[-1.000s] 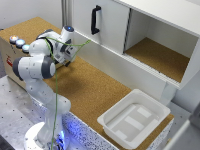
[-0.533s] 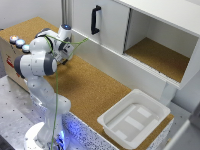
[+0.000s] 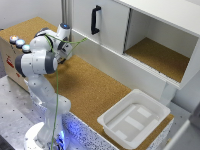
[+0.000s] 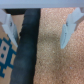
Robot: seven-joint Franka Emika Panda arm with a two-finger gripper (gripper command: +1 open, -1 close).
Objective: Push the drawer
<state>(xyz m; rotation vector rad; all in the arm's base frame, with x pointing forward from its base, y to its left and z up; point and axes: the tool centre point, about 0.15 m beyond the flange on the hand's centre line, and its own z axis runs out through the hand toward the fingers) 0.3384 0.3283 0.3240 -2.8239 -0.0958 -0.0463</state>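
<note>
The cork-topped wooden box (image 3: pixel 11 59) with coloured buttons (image 3: pixel 18 43) stands at the exterior view's left. My arm hides most of the drawer front there. In the wrist view, a light-wood face with blue print (image 4: pixel 7 52) and a dark handle bar (image 4: pixel 30 47) are close in front of me. My gripper (image 4: pixel 38 40) is open, its pale fingers (image 4: pixel 69 27) spread wide. The handle lies just inside one fingertip, and cork mat fills the rest of the gap. Nothing is held. In the exterior view the gripper (image 3: pixel 63 51) sits low beside the box.
A large white cabinet (image 3: pixel 125 30) with a tall black door handle (image 3: pixel 95 20) and an open cork-floored compartment (image 3: pixel 160 57) runs along the back. A white plastic tub (image 3: pixel 135 120) stands on the cork mat (image 3: pixel 95 90) at the exterior view's right.
The gripper has moved slightly towards the wooden box at the exterior view's left. The gap between its fingers is unchanged.
</note>
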